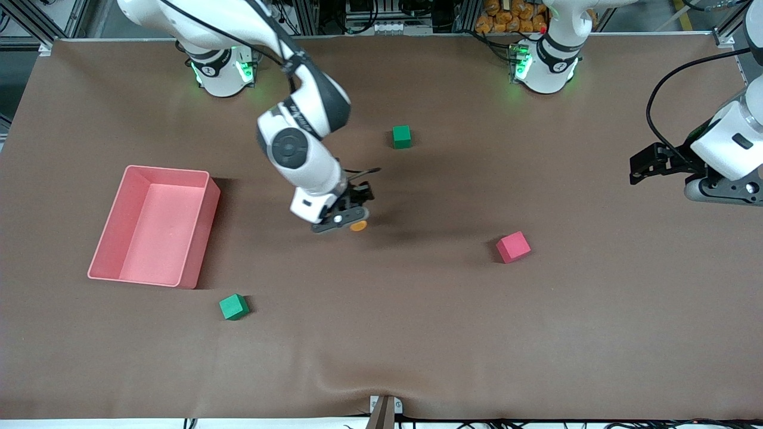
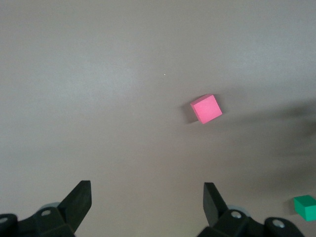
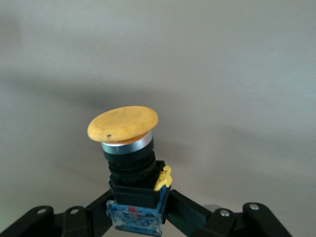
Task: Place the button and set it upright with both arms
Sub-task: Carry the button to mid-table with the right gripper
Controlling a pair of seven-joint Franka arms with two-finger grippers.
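Observation:
The button has a round orange cap, a silver ring, a black body and a blue base. My right gripper is shut on its body, cap pointing away from the wrist. In the front view the right gripper is low over the middle of the table and the orange cap shows just beside it. My left gripper is open and empty, held high over the left arm's end of the table; its fingers stand wide apart with bare table between them.
A pink bin stands toward the right arm's end. A red cube lies between the arms' reach, also in the left wrist view. One green cube lies nearer the bases, another nearer the front camera, by the bin.

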